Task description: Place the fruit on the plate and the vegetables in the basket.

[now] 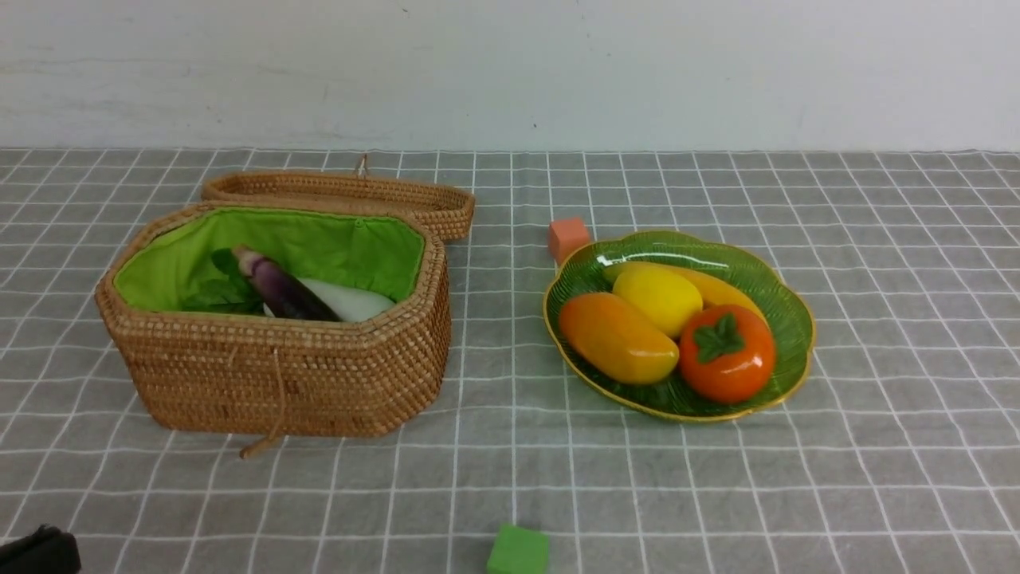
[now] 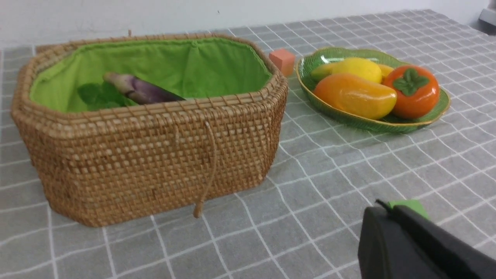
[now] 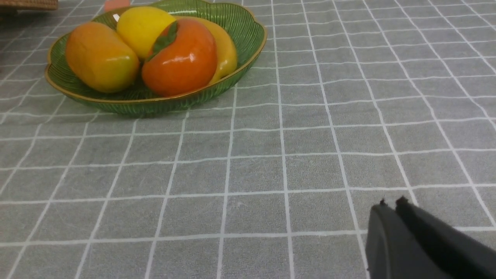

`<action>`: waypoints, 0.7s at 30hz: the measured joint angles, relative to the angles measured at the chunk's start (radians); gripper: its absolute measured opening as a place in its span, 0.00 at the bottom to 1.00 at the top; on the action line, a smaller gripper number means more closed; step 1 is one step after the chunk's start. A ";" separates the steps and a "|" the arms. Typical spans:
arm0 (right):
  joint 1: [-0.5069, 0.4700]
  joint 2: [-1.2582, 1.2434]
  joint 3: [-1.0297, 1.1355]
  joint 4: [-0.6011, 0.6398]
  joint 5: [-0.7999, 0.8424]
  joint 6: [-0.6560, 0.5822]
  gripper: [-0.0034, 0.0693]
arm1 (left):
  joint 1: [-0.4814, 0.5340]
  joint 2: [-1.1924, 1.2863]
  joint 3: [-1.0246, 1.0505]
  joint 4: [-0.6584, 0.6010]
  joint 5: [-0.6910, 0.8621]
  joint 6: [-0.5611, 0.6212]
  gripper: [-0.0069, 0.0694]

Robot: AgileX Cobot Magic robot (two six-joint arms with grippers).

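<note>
Sorted and at rest on the grey checked desk [image 1: 717, 494]: mango [image 1: 617, 338], lemon [image 1: 658, 297], banana [image 1: 715, 288] and persimmon [image 1: 727, 353] crowded together on the green glass plate [image 1: 789, 319], eggplant [image 1: 283, 291] and white radish [image 1: 351, 301] lying in the cloth-lined basket [image 1: 279, 375], lid folded back behind; potato not visible, probably low behind the front wall. Glossy, hard-looking toy skins, likely light but slippery, best pinched across the narrow middle, the persimmon across its round body under the leaf cap. Plate glass, rigid and breakable, better left alone; basket stiff and woven. Left hand [image 2: 387, 207] raised near the desk's front, well apart from the basket, tips pressed together, holding nothing. Right hand [image 3: 391, 203] lower, clear of the plate, tips pinched together, empty. Orange cube [image 1: 568, 237] just behind the plate, green cube [image 1: 518, 550] at the near edge.
</note>
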 joint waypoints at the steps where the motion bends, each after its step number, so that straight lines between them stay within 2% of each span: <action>1: 0.000 0.000 0.000 0.000 0.001 0.000 0.10 | 0.050 -0.007 0.000 -0.041 -0.017 0.059 0.07; 4: 0.000 0.000 0.000 0.000 0.001 0.000 0.10 | 0.151 -0.025 0.004 -0.120 -0.051 0.148 0.07; 7: 0.000 0.000 0.000 0.000 0.002 0.001 0.11 | 0.394 -0.080 0.066 -0.274 -0.173 0.306 0.07; 9: 0.000 0.000 0.000 0.000 0.002 0.001 0.11 | 0.480 -0.113 0.129 -0.352 -0.241 0.345 0.07; 14: 0.000 0.000 0.000 0.000 0.002 0.001 0.12 | 0.586 -0.141 0.282 -0.453 -0.298 0.360 0.07; 16: 0.000 0.000 0.000 0.000 0.002 0.001 0.12 | 0.600 -0.141 0.303 -0.466 -0.244 0.350 0.07; 18: 0.000 0.000 0.000 0.000 0.002 0.001 0.13 | 0.607 -0.141 0.313 -0.466 -0.118 0.331 0.07; 21: 0.000 0.000 0.000 0.000 0.002 0.001 0.13 | 0.607 -0.141 0.318 -0.467 -0.071 0.316 0.07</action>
